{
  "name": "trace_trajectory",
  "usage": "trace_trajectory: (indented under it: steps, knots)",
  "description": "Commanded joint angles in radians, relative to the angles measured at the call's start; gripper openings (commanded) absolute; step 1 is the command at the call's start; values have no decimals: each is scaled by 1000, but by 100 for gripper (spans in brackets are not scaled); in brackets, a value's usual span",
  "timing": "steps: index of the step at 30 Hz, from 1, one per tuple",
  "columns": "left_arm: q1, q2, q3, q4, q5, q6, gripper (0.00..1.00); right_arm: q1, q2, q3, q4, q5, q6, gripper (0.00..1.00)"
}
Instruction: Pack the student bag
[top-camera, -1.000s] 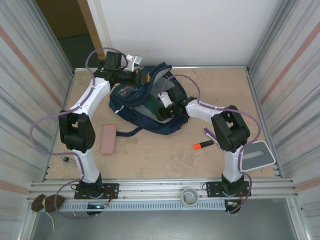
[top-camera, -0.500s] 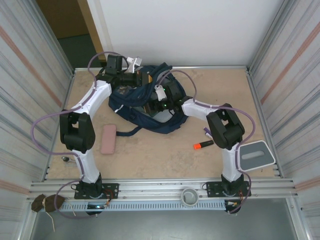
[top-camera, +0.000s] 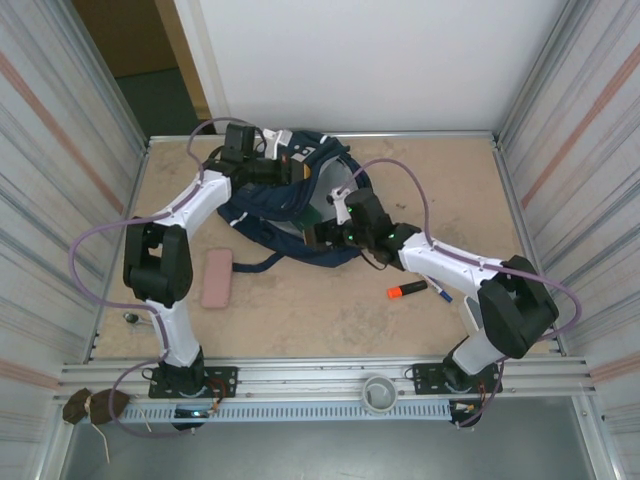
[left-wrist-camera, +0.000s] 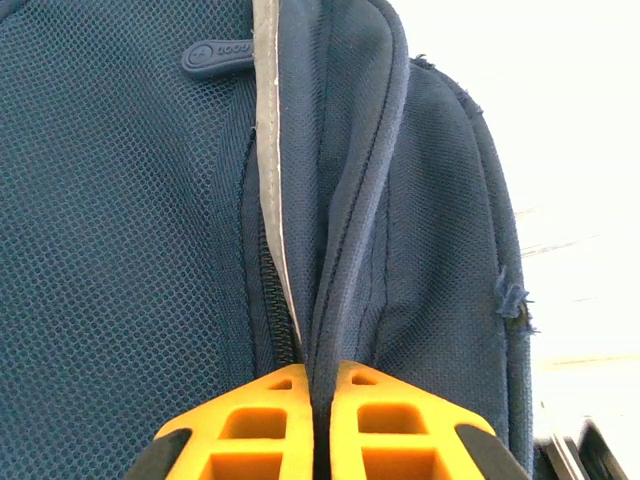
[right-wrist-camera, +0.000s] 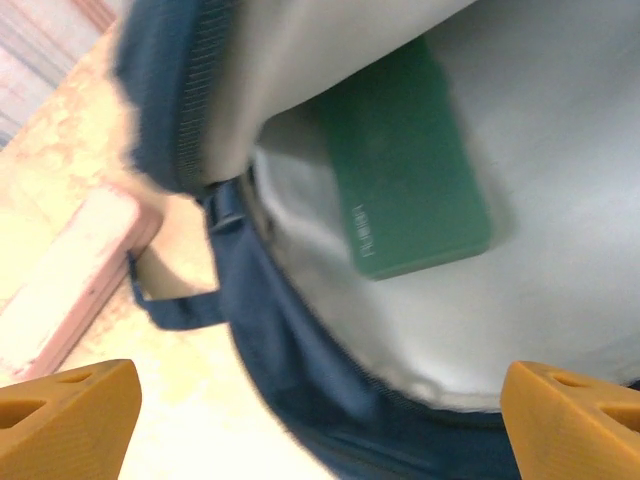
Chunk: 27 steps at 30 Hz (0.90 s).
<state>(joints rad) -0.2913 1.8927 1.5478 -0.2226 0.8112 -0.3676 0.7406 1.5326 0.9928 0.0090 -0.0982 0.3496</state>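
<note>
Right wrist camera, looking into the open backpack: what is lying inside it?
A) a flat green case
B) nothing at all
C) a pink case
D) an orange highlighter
A: a flat green case rests against the pale lining inside the student bag, while the orange highlighter and the pink case lie outside it in the top view.

- We find the pink case (right-wrist-camera: 70, 285) blurred, cut off at left.
- We lose the top of the green case (right-wrist-camera: 400, 180) under a flap of the student bag (right-wrist-camera: 290, 370).
</note>
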Motion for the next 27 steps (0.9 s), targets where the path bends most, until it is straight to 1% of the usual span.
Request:
trace_trajectory:
  steps: [1, 4, 7, 11, 14, 20, 27]
  knots:
    - [13, -21, -9, 37, -57, 2, 7, 106, 27, 18, -49, 122, 152, 87]
    - [11, -16, 6, 28, -63, -1, 8, 239, 128, 91, -28, 168, 257, 89]
    - [11, -9, 40, -4, -77, 6, 8, 346, 253, 186, -1, 195, 295, 92]
    - [11, 1, 81, -35, -80, 10, 8, 426, 433, 352, -29, 194, 320, 97]
    - [11, 1, 88, -35, -80, 8, 8, 457, 539, 467, -65, 221, 325, 100]
    - [11, 1, 94, -34, -71, 5, 8, 480, 703, 657, -133, 283, 344, 99]
    - [11, -4, 92, -29, -58, 7, 8, 505, 869, 933, -326, 407, 327, 99]
